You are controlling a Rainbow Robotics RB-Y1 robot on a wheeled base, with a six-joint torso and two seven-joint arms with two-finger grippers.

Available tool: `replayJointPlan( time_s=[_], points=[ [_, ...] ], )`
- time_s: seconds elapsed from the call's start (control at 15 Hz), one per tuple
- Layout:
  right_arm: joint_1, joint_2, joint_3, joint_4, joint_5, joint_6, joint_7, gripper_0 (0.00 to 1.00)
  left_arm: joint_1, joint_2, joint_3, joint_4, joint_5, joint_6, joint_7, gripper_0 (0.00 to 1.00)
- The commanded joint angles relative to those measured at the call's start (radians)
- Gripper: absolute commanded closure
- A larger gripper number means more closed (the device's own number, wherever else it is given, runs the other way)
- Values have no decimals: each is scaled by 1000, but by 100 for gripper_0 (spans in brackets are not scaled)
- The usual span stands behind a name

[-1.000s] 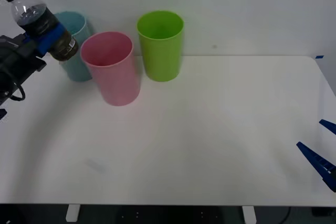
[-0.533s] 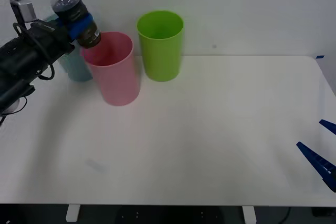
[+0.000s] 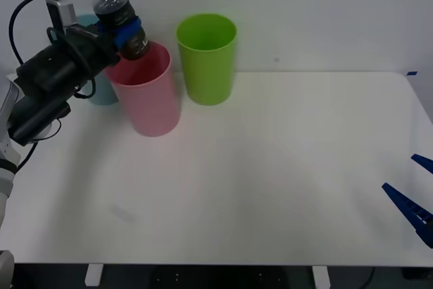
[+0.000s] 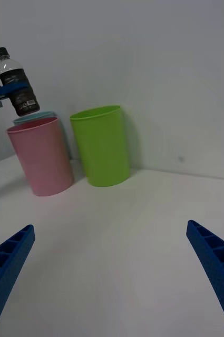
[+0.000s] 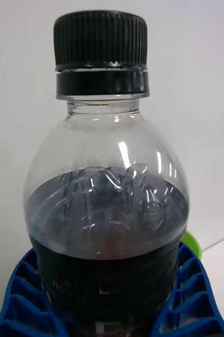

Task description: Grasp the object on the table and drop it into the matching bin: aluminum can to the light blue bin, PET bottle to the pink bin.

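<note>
Your left gripper (image 3: 120, 34): ribbed blue fingers (image 5: 188, 295) clamped on dark label band of PET bottle (image 3: 116, 15), both sides. Bottle in air, tilted slightly, black ridged cap up, clear plastic shoulder, dark liquid inside; base just above rim of pink bin (image 3: 144, 89), seemingly at its 10 o'clock edge, hard to judge. Pink bin smooth, tapered, round-rimmed, on white desk (image 3: 270, 167). Light blue bin (image 3: 101, 89) behind arm; lime green bin (image 3: 207, 59) at pink bin's 2 o'clock. Your right gripper (image 4: 112, 274) low over desk, fingers wide apart, holding nothing.
</note>
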Motion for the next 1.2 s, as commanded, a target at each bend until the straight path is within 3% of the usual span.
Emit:
replayJointPlan(
  time_s=[0.07,0.13,0.2,0.73,1.2],
  points=[
    [0,0,0,0,0,0,0,0,1,1,3,-1,1,0,-9,83],
    [0,0,0,0,0,0,0,0,1,1,5,-1,8,0,-12,45],
    [0,0,0,0,0,0,0,0,1,1,6,-1,11,0,-12,0],
    [0,0,0,0,0,0,0,0,15,13,6,-1,60,-23,-15,0],
    [0,0,0,0,0,0,0,0,176,124,9,-109,231,-60,-21,0]
  ],
)
